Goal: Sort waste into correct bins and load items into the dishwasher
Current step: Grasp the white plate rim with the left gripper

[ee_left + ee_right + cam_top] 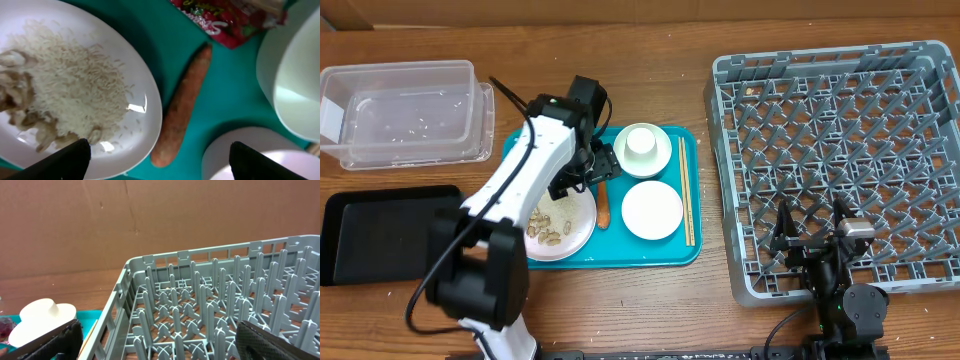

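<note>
My left gripper (588, 172) hangs open over the teal tray, its fingers (159, 162) apart on either side of the orange carrot (181, 105), which lies between the large plate and the small plate. The large pale plate (142, 120) holds rice and beige shells (20, 105). The red wrapper (225, 17) lies beyond the carrot's far end. The carrot (603, 205), large plate (582, 230), smaller white plate (652, 210), bowl with cup (642, 148) and chopsticks (686, 190) show overhead. My right gripper (812, 240) is open and empty at the front edge of the grey rack (840, 140).
The clear tub (405, 112) stands at the back left and the black tray (375, 235) at the front left. The teal tray (665, 250) lies between them and the rack. The rack's upright pegs (210, 305) fill the right wrist view.
</note>
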Motion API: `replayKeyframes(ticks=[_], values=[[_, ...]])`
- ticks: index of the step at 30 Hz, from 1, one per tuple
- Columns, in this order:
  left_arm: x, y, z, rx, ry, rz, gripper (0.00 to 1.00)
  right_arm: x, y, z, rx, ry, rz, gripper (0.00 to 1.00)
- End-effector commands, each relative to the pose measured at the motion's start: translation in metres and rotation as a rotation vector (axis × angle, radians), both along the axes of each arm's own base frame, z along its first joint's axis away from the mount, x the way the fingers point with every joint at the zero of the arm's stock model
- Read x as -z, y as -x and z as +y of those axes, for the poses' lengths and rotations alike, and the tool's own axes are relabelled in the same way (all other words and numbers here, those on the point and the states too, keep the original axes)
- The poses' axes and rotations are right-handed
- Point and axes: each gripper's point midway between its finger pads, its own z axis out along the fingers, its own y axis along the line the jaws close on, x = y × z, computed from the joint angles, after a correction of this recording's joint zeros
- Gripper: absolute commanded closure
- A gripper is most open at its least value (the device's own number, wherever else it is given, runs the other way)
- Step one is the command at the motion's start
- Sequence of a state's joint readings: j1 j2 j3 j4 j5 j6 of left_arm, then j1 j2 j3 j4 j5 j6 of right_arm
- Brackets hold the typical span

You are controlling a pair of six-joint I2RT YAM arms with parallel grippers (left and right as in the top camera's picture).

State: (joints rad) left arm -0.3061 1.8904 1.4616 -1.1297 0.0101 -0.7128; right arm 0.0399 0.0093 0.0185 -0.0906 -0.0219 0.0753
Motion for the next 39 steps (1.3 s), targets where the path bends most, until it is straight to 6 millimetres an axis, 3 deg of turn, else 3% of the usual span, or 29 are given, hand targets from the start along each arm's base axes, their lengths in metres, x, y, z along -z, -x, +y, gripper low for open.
replayKeyframes(ticks=[1, 9, 18, 23, 39], values=[[0.02, -0.011, 0.001, -0.073, -0.023, 0.014, 0.1, 0.002, 0.0, -0.001, 0.007, -0.003, -0.002, 0.0], [0.045, -0.023, 0.013, -0.17, -0.027, 0.029, 0.15, 0.002, 0.0, -0.001, 0.007, -0.003, -0.002, 0.0], [0.045, -0.037, 0.009, -0.167, 0.063, -0.001, 0.15, 0.002, 0.0, -0.001, 0.007, -0.003, -0.002, 0.0], [0.045, -0.035, 0.009, -0.179, 0.063, 0.008, 0.25, 0.002, 0.0, -0.001, 0.007, -0.003, -0.002, 0.0], [0.058, -0.021, 0.016, -0.197, 0.019, 0.047, 0.29, 0.002, 0.0, -0.001, 0.007, -0.003, -0.002, 0.0]])
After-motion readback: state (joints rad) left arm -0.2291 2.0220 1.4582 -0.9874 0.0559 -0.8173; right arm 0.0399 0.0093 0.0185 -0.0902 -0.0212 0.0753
